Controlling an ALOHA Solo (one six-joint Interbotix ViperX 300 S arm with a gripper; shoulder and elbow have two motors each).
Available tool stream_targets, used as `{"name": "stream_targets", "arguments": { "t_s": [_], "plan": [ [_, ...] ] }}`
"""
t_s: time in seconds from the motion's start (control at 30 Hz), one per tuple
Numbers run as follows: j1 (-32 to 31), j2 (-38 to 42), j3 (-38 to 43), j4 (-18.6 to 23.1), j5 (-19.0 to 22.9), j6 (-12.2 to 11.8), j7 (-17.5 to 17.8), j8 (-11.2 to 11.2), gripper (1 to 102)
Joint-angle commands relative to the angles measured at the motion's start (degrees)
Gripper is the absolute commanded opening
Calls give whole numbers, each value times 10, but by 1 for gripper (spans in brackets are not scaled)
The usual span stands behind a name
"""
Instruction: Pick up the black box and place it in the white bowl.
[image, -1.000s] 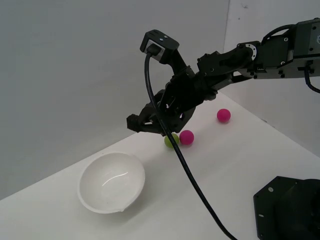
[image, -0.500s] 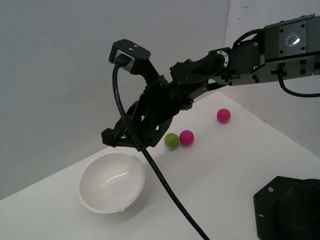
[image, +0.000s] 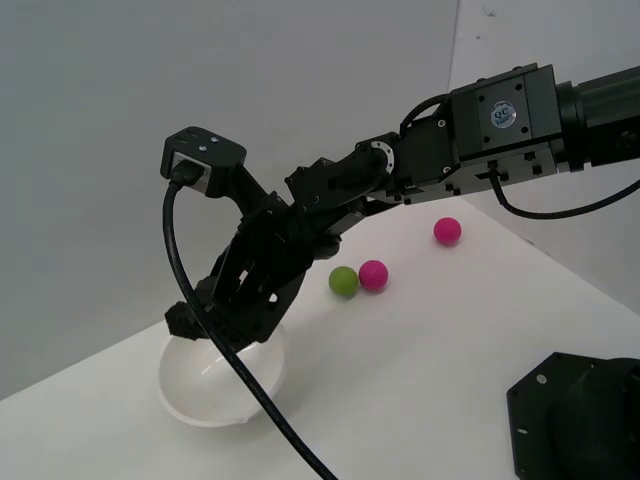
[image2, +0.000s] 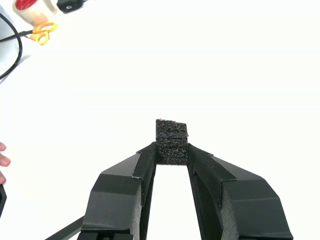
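Observation:
The black box (image2: 171, 141), a small rough cube, sits pinched between the tips of my gripper (image2: 171, 156), which is shut on it. In the exterior view my gripper (image: 205, 325) hangs over the white bowl (image: 200, 395), covering its far rim; the box itself is hidden there among the black fingers. The wrist view shows only bright white beneath the box.
A green ball (image: 343, 281) and a pink ball (image: 373, 274) lie together past the bowl, with another pink ball (image: 447, 231) farther back. A black robot base (image: 580, 420) stands at the exterior view's lower right. My cable (image: 240, 390) droops across the bowl.
My arm has swung toward the exterior view's left and down, from above the balls to over the bowl, still holding the box.

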Motion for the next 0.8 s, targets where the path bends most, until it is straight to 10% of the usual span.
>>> {"name": "stream_targets", "arguments": {
  "t_s": [0.0, 0.63, 0.77],
  "plan": [
    [-11, 2, 3, -8, -14, -9, -3, -1, 25],
    [-11, -38, -36, -7, -13, -9, -10, 2, 25],
    [-11, -33, -32, -8, -15, -9, -10, 1, 48]
  ]
}}
